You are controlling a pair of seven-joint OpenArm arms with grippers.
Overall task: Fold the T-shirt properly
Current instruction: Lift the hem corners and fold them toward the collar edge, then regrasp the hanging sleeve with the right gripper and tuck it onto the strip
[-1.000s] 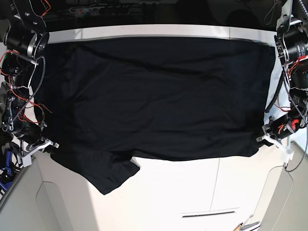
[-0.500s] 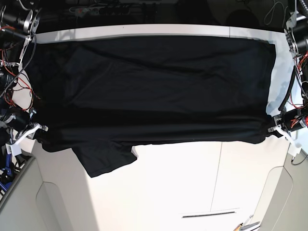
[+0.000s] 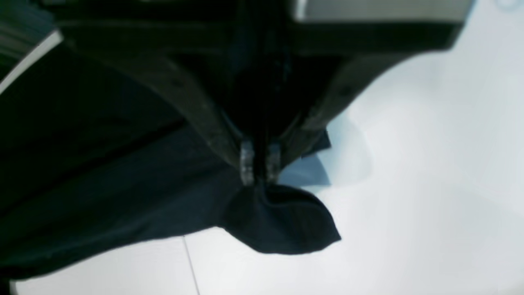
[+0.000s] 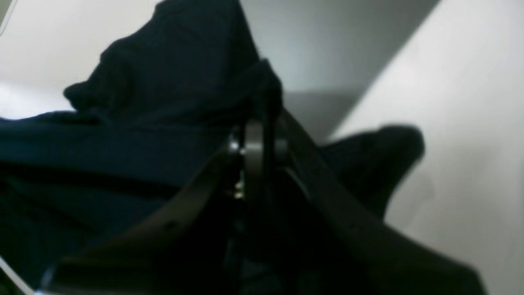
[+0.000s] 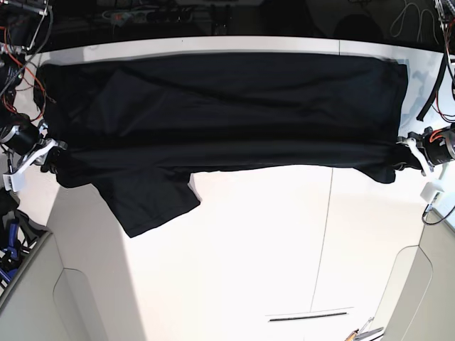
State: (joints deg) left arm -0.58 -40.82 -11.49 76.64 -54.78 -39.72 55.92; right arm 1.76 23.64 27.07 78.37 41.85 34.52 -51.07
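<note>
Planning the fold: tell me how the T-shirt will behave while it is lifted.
Likely floppy: the T-shirt sags between the left gripper and right gripper, one sleeve drooping. Probably light, since pinched corners carry it. It may slip.

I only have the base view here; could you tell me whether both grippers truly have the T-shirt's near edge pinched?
Observer: Yes for the left gripper. Its wrist camera shows the fingertips shut together on the T-shirt, with a small flap of cloth sticking out beyond them.
Operator: Thank you. And the other side?
Observer: The right gripper is also shut on the fabric; cloth bunches up above its tips in the right wrist view.
Operator: Is the pinched corner on the left side touching the table?
Observer: The left wrist view shows the flap casting a shadow on the white table, which suggests it hangs well above the surface, though I cannot be sure.
</note>
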